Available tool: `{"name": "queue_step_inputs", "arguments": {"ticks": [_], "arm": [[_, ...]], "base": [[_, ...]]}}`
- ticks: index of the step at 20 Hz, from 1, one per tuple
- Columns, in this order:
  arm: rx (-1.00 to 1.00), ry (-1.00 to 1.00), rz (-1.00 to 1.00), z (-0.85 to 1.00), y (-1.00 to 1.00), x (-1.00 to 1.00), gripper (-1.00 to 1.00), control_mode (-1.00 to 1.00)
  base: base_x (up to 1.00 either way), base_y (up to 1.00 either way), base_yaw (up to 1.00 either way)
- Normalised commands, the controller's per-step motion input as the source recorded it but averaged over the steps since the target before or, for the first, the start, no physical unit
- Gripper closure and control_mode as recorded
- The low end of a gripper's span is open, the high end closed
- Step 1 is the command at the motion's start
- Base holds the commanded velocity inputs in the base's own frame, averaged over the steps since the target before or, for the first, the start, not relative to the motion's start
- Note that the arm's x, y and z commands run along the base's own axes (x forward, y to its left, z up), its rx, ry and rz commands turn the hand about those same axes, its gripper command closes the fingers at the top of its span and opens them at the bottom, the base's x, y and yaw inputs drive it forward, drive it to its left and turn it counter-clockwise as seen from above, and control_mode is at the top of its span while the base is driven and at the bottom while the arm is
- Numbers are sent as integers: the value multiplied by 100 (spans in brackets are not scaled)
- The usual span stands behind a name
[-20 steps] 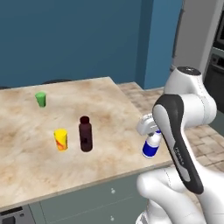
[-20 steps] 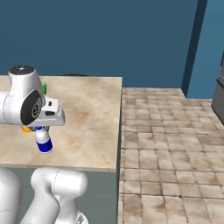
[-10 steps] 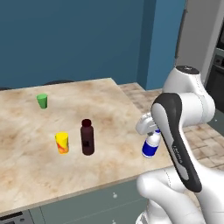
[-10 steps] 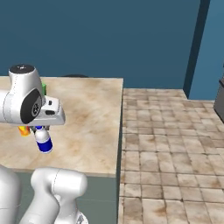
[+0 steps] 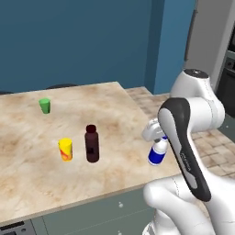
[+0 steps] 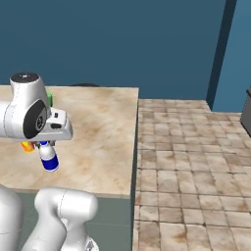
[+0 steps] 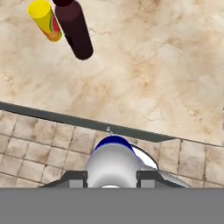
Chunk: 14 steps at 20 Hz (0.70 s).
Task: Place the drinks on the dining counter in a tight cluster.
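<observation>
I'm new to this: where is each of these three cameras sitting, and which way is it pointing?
Left base view: behind the arm to its left, looking forward and down over the dining counter; the white arm fills the right.
Right base view: behind to its right; the arm stands at left.
Hand view: on the hand, looking down along the gripper.
Shared: the white bottle the gripper holds; the maroon bottle shows from the left and the hand.

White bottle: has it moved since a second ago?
Yes, slightly: in the left base view the white bottle, held by the gripper, has drawn a little closer to the maroon bottle on the counter.
</observation>
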Motion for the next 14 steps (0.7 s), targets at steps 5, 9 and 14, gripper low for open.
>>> {"name": "queue_step_inputs", "arguments": {"ticks": [5,9,14], "arm": [[0,9,32,0,20,72,100,-100],[-1,12,30,0,19,90,100,-100],[-7,9,11,-13,23,97,100,-100]], "base": [[0,0,0],[0,0,0],[0,0,0]]}}
